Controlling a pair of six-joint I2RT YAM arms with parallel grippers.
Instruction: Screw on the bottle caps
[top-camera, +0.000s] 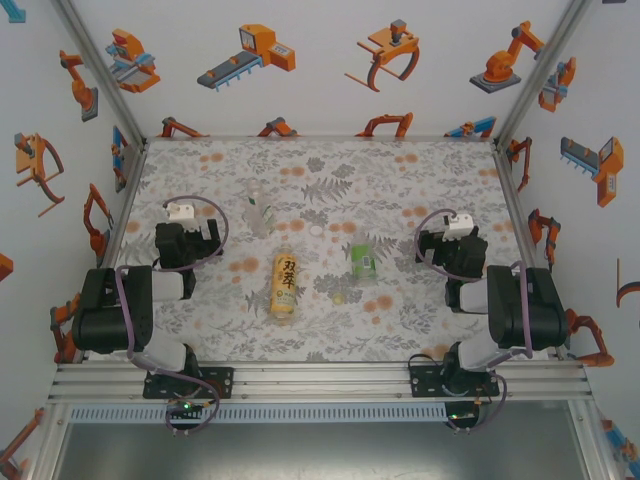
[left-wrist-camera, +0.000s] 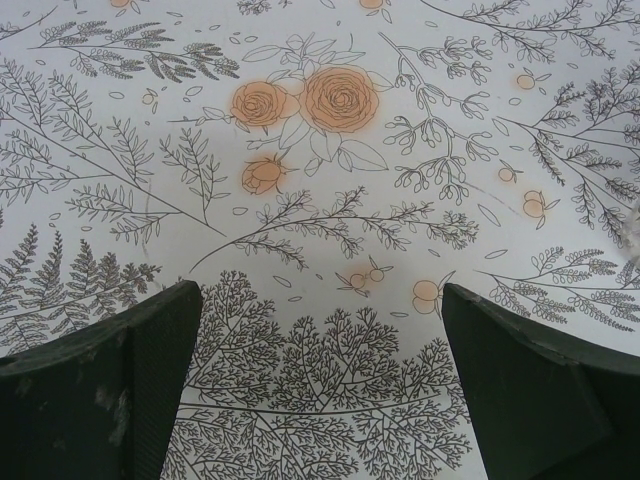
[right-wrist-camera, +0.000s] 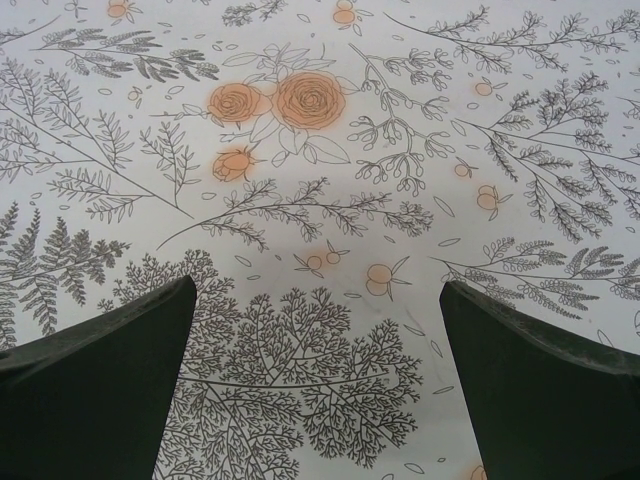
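Observation:
Three bottles stand out on the floral table in the top view. The clear bottle (top-camera: 258, 209) is at the back left, and the amber bottle (top-camera: 285, 285) with its yellow label lies on its side in the middle. The short green bottle (top-camera: 363, 260) is to the right of the amber one. A white cap (top-camera: 316, 231) lies between the clear and green bottles, and a pale cap (top-camera: 340, 296) lies just in front of the green bottle. My left gripper (top-camera: 185, 238) (left-wrist-camera: 320, 300) hangs open over bare cloth left of the bottles. My right gripper (top-camera: 455, 248) (right-wrist-camera: 318, 290) hangs open over bare cloth to their right.
The patterned tablecloth (top-camera: 330, 330) is boxed in by white walls with robot pictures on the left, right and back. A metal rail (top-camera: 320, 380) carrying both arm bases runs along the near edge.

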